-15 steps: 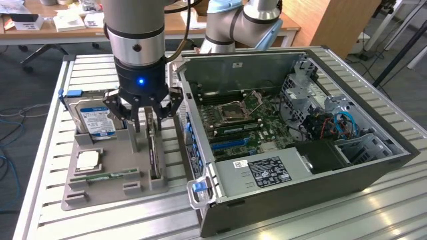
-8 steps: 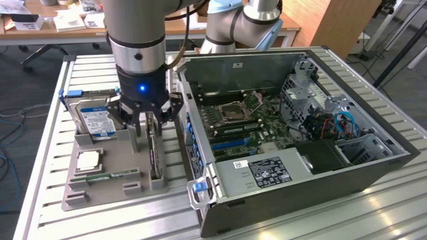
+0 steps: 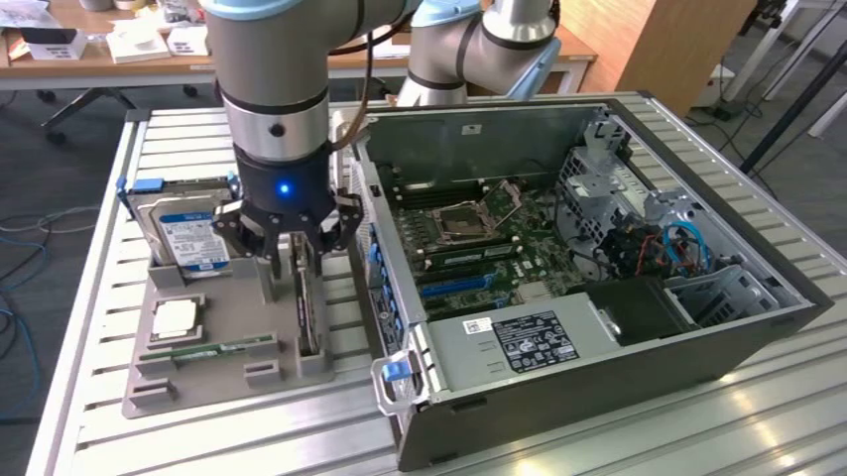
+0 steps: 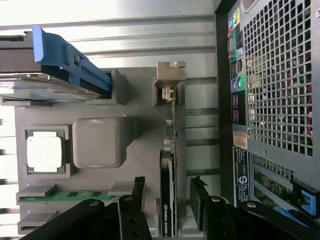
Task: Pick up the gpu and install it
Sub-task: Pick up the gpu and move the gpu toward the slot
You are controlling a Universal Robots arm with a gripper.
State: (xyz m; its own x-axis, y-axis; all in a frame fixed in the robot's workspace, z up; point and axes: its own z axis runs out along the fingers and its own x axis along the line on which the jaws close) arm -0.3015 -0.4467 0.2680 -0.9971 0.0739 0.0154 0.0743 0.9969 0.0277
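The gpu (image 3: 308, 309) stands on its long edge in a slot of the grey parts holder (image 3: 218, 387), close to the computer case. In the wrist view the gpu (image 4: 167, 170) appears edge-on, black, with its metal bracket at the far end. My gripper (image 3: 292, 283) hangs straight above it, open. In the wrist view the gripper (image 4: 168, 192) has one black finger (image 4: 139, 190) on each side of the card, with a gap to the card on both sides. Nothing is held.
The open computer case (image 3: 688, 337) lies at the exterior view's right, its motherboard (image 3: 470, 238) exposed and its rear grille (image 4: 280, 75) beside the holder. The holder also carries a silver hard drive (image 3: 185, 233), a processor (image 3: 177, 317) and a green memory stick (image 3: 212, 349).
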